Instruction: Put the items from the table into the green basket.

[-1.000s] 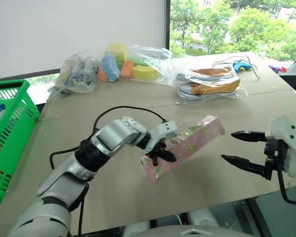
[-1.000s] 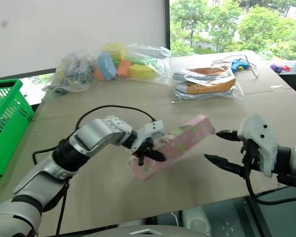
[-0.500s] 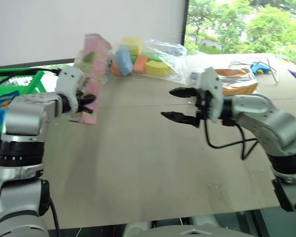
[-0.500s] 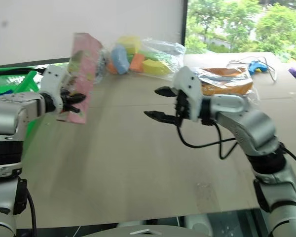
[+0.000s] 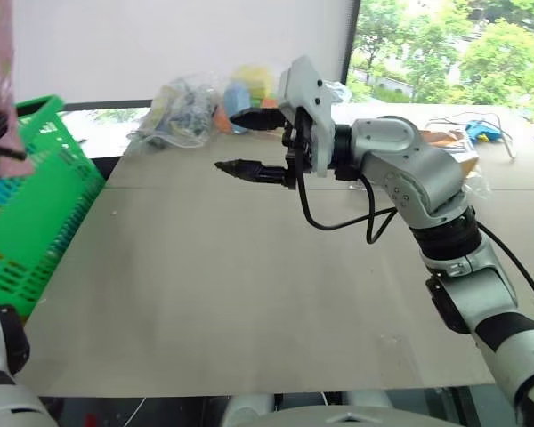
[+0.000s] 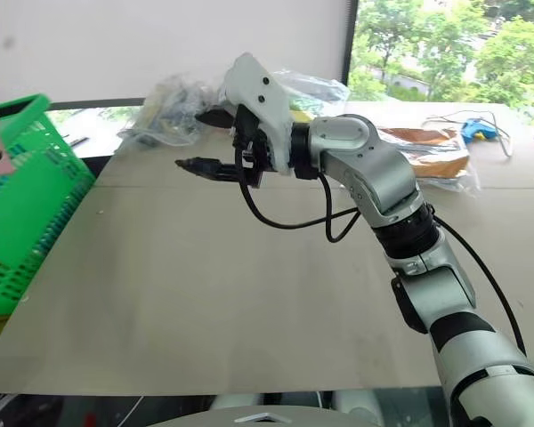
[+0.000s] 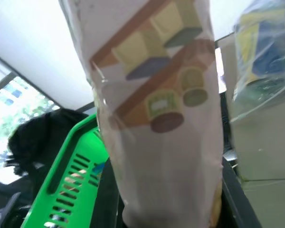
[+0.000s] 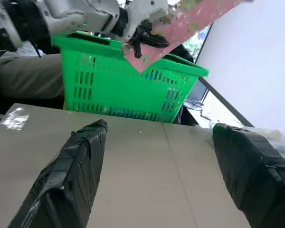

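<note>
The pink pack (image 8: 180, 26) hangs in the air above the green basket (image 8: 133, 90), pinched near its lower end by the left gripper (image 8: 142, 40), whose fingers are clamped on it. In the left wrist view the pack rises tall and upright from between the fingers, its film wrap glossy and printed with large block and cup shapes. It looks light and fairly stiff, a boxy sleeve and not a limp bag, but the film is probably slick, and a grip so near one end leaves the long free part able to swing or pivot; a hold closer to the middle would likely be steadier. Seen from the head, the basket sits at about 9 o'clock, off the edge of the tabletop (image 5: 249, 285). The right gripper (image 5: 249, 142) hovers over the tabletop near 12 o'clock, fingers spread apart and carrying nothing. Clear bags of sponges (image 5: 182, 120) lie just beyond it, well apart from the basket.
</note>
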Robot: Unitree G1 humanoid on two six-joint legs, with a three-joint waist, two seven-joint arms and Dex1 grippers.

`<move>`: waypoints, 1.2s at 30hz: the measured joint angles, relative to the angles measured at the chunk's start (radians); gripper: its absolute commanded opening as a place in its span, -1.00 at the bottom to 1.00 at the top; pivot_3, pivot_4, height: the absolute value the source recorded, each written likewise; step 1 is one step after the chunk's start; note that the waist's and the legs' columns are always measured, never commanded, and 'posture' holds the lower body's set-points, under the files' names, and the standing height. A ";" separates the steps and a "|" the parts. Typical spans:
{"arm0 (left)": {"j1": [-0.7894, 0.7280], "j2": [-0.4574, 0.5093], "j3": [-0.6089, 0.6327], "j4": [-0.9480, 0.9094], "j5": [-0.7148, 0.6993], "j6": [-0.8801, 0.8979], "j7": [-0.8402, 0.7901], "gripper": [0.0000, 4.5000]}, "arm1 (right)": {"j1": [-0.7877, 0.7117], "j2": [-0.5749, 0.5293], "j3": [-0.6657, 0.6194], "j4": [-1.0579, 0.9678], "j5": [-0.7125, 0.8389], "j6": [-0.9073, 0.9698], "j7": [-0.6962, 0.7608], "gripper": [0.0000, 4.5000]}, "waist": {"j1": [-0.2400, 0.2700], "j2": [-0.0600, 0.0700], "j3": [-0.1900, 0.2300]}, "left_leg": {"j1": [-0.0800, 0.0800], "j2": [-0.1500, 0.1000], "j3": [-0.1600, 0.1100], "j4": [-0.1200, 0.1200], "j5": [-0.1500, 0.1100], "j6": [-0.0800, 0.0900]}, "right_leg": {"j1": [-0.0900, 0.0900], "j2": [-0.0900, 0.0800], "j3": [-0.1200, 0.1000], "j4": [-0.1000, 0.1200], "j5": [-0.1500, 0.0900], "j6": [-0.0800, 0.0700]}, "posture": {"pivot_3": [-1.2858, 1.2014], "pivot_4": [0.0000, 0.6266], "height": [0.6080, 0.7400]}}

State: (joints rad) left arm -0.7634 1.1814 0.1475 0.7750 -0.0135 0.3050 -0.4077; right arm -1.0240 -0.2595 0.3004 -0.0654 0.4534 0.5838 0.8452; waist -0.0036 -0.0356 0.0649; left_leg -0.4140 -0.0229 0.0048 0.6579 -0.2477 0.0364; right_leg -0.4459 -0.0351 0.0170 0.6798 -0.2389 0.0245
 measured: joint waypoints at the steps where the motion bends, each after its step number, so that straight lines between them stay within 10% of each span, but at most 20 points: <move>1: 0.010 0.005 -0.001 0.060 0.020 -0.019 0.027 -0.69 | 0.003 -0.002 -0.002 -0.010 0.000 0.002 0.000 0.70 | -0.010 0.000 0.000 | 0.003 0.001 -0.001 -0.003 0.000 0.001 | 0.000 0.002 0.001 0.000 0.002 -0.004 | 0.16 -1.00 1.00; 13: -0.103 -0.131 0.168 0.032 -0.190 -0.015 -0.049 -0.69 | 0.027 0.010 -0.004 -0.045 -0.003 0.002 0.021 0.70 | 0.016 -0.016 -0.010 | 0.000 0.016 -0.013 -0.003 0.009 -0.014 | -0.001 0.015 -0.008 -0.001 0.013 -0.020 | 0.16 -1.00 1.00; 22: -0.070 0.015 0.131 0.223 -0.023 -0.140 0.127 -0.69 | 0.036 0.004 -0.004 -0.045 -0.010 0.003 0.029 0.70 | 0.021 -0.015 -0.011 | 0.001 0.015 -0.013 -0.006 0.009 -0.015 | -0.002 0.015 -0.008 -0.002 0.012 -0.020 | 0.17 -1.00 1.00; 30: 0.090 0.024 0.081 0.351 0.041 -0.232 0.107 0.77 | 0.044 0.012 -0.004 -0.055 -0.010 0.003 0.029 0.70 | 0.049 -0.021 -0.017 | 0.000 0.017 -0.016 -0.005 0.010 -0.016 | -0.001 0.014 -0.013 -0.002 0.013 -0.021 | 0.17 -1.00 1.00; 36: 0.039 -0.083 0.184 0.034 -0.074 -0.407 0.115 0.77 | 0.062 0.001 -0.005 -0.056 -0.015 0.001 0.031 0.70 | 0.086 -0.022 -0.024 | -0.001 0.013 -0.017 -0.006 0.009 -0.016 | -0.001 0.007 -0.017 -0.003 0.013 -0.022 | 0.17 -1.00 1.00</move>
State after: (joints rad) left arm -0.7249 1.0985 0.3314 0.8094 -0.0876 -0.1022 -0.2926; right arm -0.9625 -0.2585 0.2959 -0.1217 0.4389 0.5851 0.8763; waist 0.0821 -0.0575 0.0409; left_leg -0.4152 -0.0095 -0.0118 0.6520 -0.2383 0.0204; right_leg -0.4468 -0.0279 0.0003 0.6769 -0.2257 0.0028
